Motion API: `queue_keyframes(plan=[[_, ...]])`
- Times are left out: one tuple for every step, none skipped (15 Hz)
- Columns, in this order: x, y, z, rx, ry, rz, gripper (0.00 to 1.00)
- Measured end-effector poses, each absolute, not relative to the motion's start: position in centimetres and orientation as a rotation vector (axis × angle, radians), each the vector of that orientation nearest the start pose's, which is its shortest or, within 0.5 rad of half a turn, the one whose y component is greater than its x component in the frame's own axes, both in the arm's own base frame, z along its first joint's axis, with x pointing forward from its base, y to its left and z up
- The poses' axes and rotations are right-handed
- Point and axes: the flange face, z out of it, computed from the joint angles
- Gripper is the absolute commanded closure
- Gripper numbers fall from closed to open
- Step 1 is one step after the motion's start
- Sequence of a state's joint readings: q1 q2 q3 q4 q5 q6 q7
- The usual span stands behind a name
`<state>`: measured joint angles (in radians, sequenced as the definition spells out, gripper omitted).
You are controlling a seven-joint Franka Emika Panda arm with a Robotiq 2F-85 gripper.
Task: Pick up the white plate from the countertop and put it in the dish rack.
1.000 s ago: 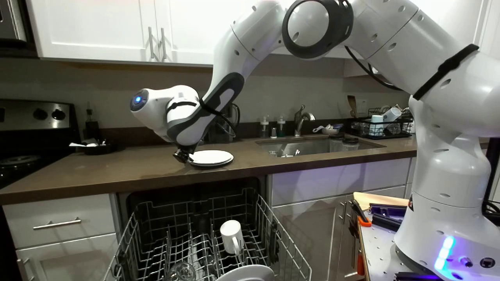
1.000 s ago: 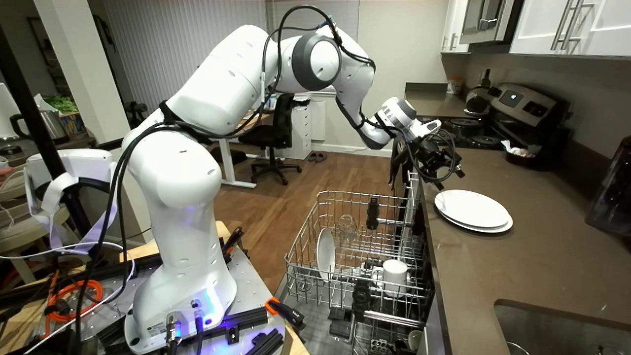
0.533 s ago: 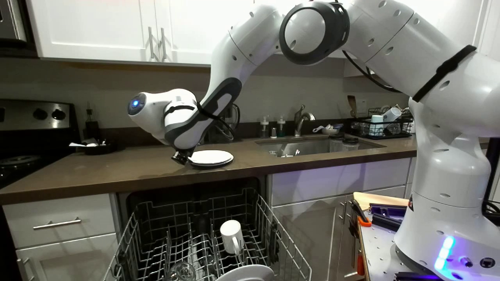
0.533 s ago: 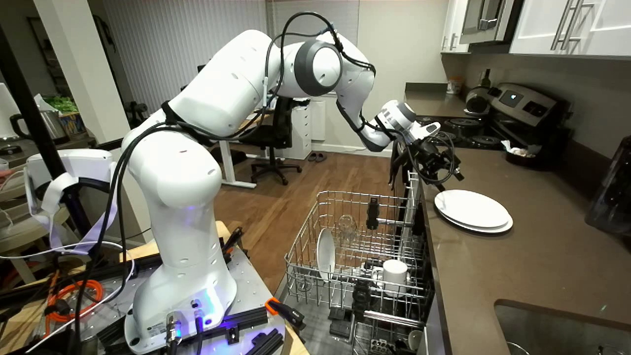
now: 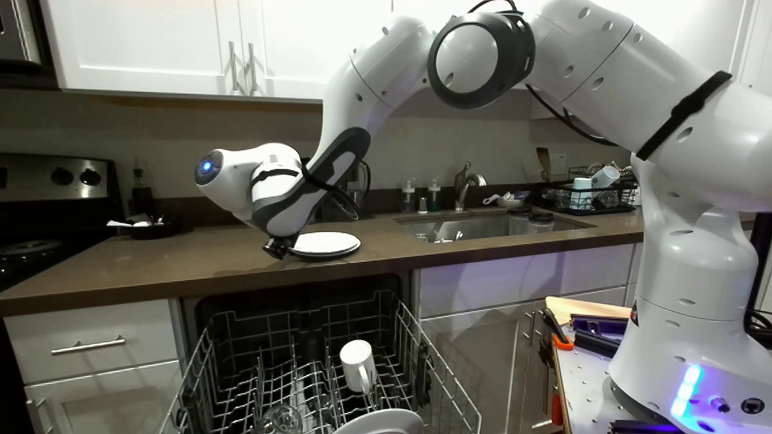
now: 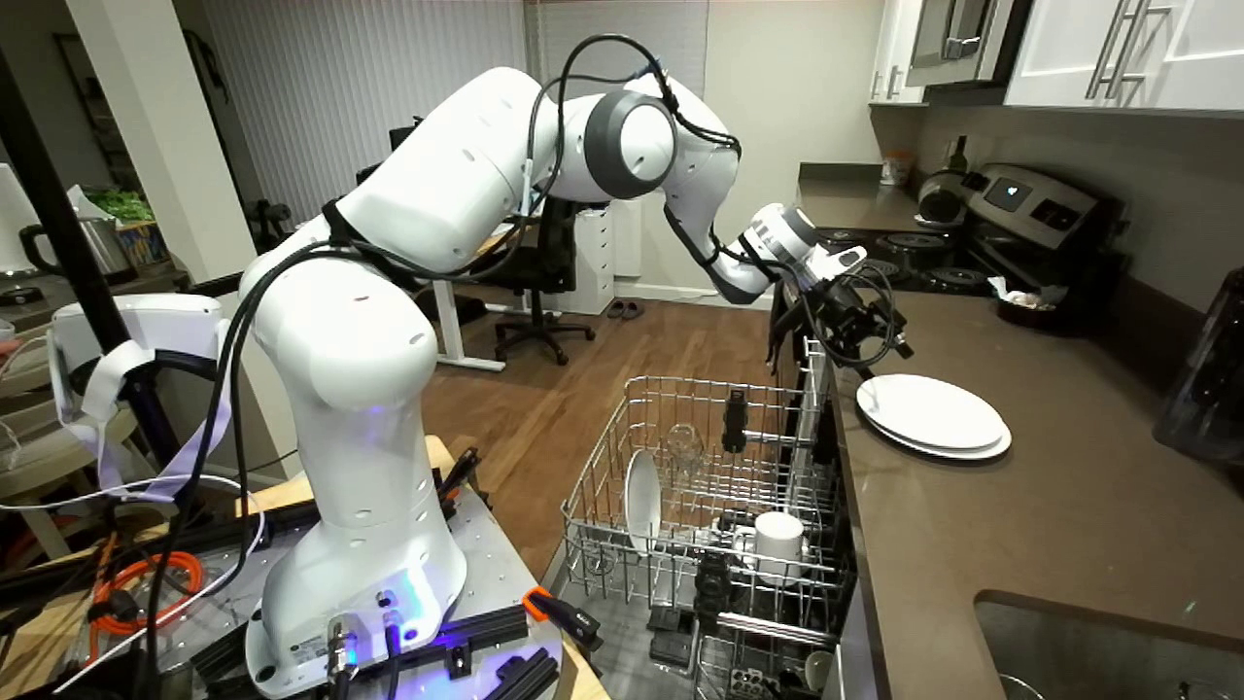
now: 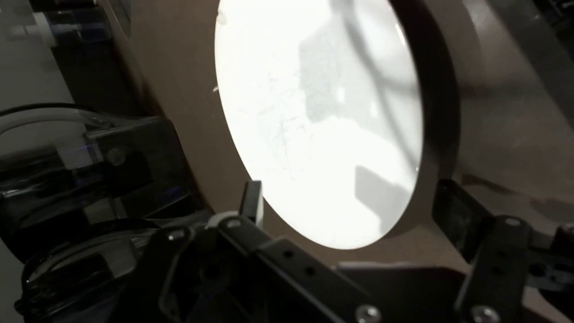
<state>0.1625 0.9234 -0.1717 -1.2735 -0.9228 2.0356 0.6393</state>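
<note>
The white plate lies flat on the brown countertop, in an exterior view [image 5: 325, 243] and in another [image 6: 935, 408]; a second white rim shows beneath it. My gripper [image 6: 882, 360] is at the plate's stove-side end, tilted down toward the counter. In the wrist view, the gripper [image 7: 352, 198] is open and empty, its fingers wide apart. The near end of the plate [image 7: 314, 148] lies beyond and between the fingertips; I cannot tell their height above it. The dish rack [image 5: 439, 358] of grey wire is pulled out below the counter's front edge; it also shows from another side [image 6: 714, 380].
In the rack are a white mug [image 6: 778, 544], an upright plate [image 6: 642, 499] and a clear glass [image 6: 684, 445]. A dark clear pitcher [image 7: 139, 166] stands behind the plate. The sink [image 5: 482, 228] is further along the counter. A black bowl [image 5: 151, 229] stands near the stove.
The arm has lowered slightly, and the gripper has come down a little beside the plate's end. The plate and the rack's contents have not moved.
</note>
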Motion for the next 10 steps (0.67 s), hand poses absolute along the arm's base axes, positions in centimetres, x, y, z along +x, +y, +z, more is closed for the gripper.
queue_keyframes(plan=[[74.7,-1.9,20.9,2.212,-0.081,0.173,0.26],[74.7,-1.9,20.7,2.211,-0.080,0.169,0.30],[74.6,-1.9,20.5,2.210,-0.079,0.165,0.33],[74.6,-1.9,20.3,2.209,-0.078,0.161,0.30],[74.6,-1.9,20.1,2.208,-0.078,0.158,0.30],[74.5,-1.9,19.9,2.206,-0.077,0.153,0.31],[74.5,-2.0,19.8,2.204,-0.078,0.148,0.37],[74.4,-2.0,19.7,2.202,-0.080,0.142,0.45],[74.3,-2.1,19.7,2.199,-0.083,0.135,0.58],[74.3,-2.1,19.6,2.198,-0.085,0.130,0.66]])
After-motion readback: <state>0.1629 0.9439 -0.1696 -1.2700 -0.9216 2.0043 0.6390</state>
